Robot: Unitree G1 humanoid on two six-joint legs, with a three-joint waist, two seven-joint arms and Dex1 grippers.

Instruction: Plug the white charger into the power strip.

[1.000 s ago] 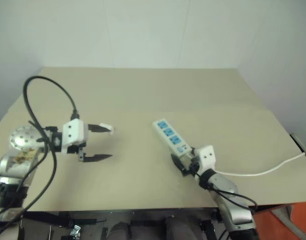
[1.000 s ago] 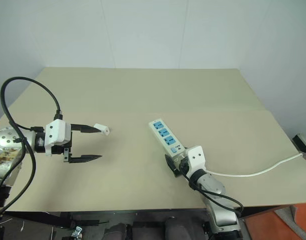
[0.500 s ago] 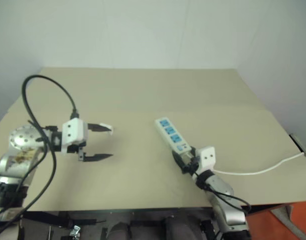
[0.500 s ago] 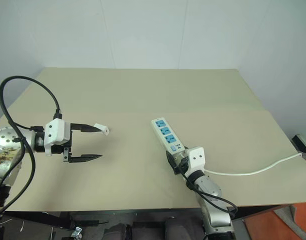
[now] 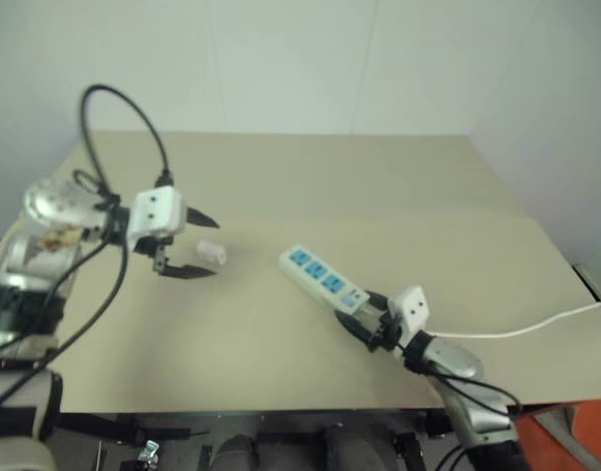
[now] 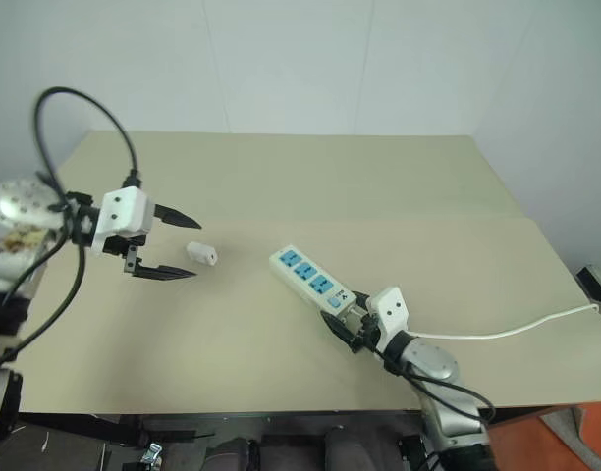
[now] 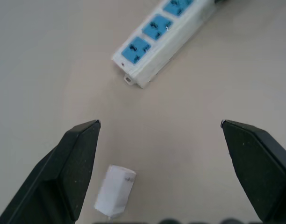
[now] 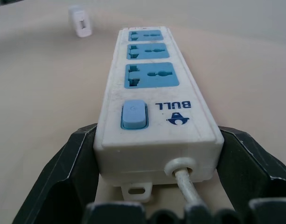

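- Plain white walls, beige table w/ a seam across the middle; nothing else on it but the task items.
- Head views: left gripper raised over table's left side, fingers spread wide, empty. White charger lying on the table just beside those fingertips, apart from them, not held.
- Power strip lying diagonally near table centre, blue sockets up, cord trailing off to the right edge. Right gripper at the strip's cord end, fingers either side of it.
- Left wrist view: both black fingers far apart, bare table between. Charger low between them, nearer one finger, on its side. Free end of the strip further ahead, well apart from charger.
- Right wrist view: strip's switch end sitting between the two fingers, cord running out toward the camera. Fingers close against the strip's sides; looks like a bracing grip, but contact on both sides hard to confirm, prob. touching. Three sockets empty; charger on the table beyond the far end.
- Progress, as judged: early. Strip seemingly steadied by right gripper; charger not yet picked up, nothing plugged in.
- Left to do: close left gripper on charger, lift, turn prongs down (prong side not readable), line up w/ a socket, press in.
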